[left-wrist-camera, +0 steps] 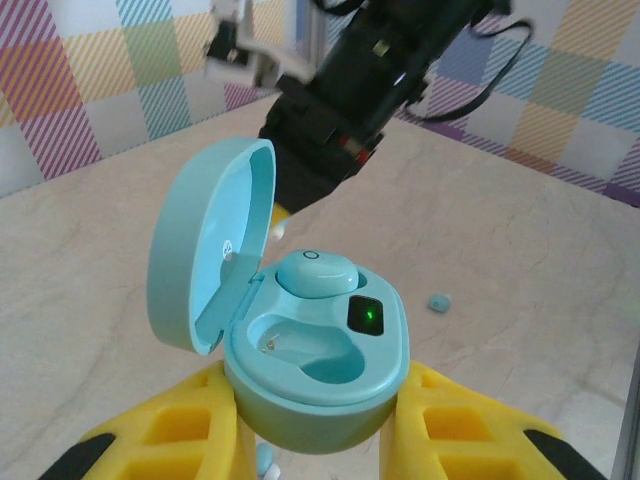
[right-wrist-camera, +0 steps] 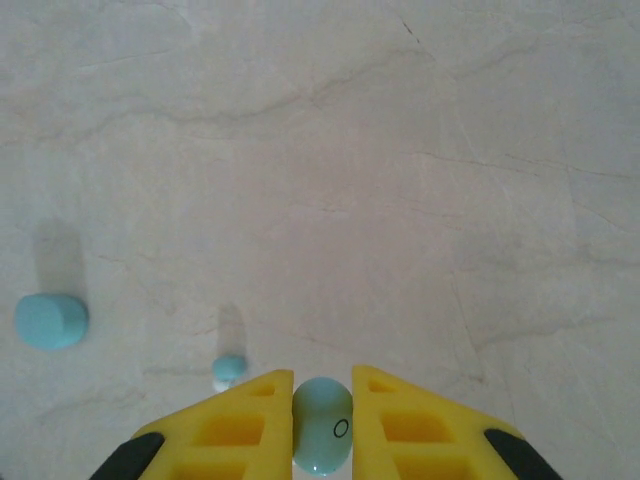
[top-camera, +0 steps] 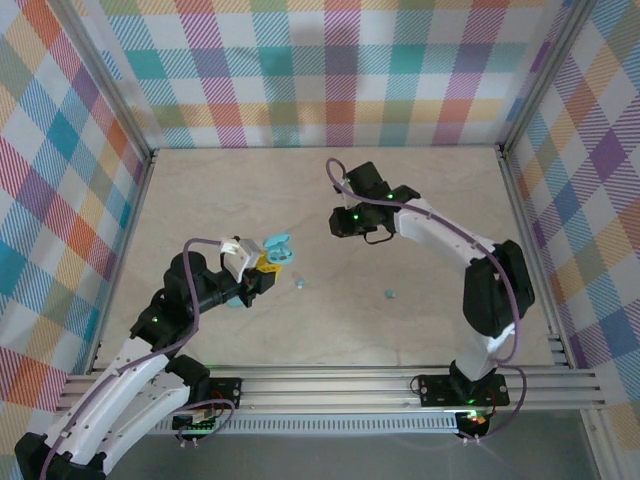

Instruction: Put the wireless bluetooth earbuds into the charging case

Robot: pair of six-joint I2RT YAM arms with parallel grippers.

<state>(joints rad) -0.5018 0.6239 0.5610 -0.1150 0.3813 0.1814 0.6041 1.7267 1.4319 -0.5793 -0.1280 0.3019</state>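
My left gripper (left-wrist-camera: 315, 405) is shut on the open light-blue charging case (left-wrist-camera: 320, 350), its yellow fingers (left-wrist-camera: 170, 430) pressing both sides. The lid stands up on the left. One earbud (left-wrist-camera: 315, 272) sits in the far slot beside a green light, and the near slot is empty. My right gripper (right-wrist-camera: 322, 372) is shut on a pale blue earbud (right-wrist-camera: 322, 435) above the table. From above, the left gripper (top-camera: 262, 272) holds the case (top-camera: 278, 247) left of centre, and the right gripper (top-camera: 342, 222) hovers just to its right.
Loose earbuds lie on the table (top-camera: 300, 283) (top-camera: 390, 294); one earbud (right-wrist-camera: 228, 370) is near my right fingers. A closed round light-blue case (right-wrist-camera: 50, 320) rests on the table. The right arm (left-wrist-camera: 350, 100) looms right behind the open case. Plaid walls enclose the table.
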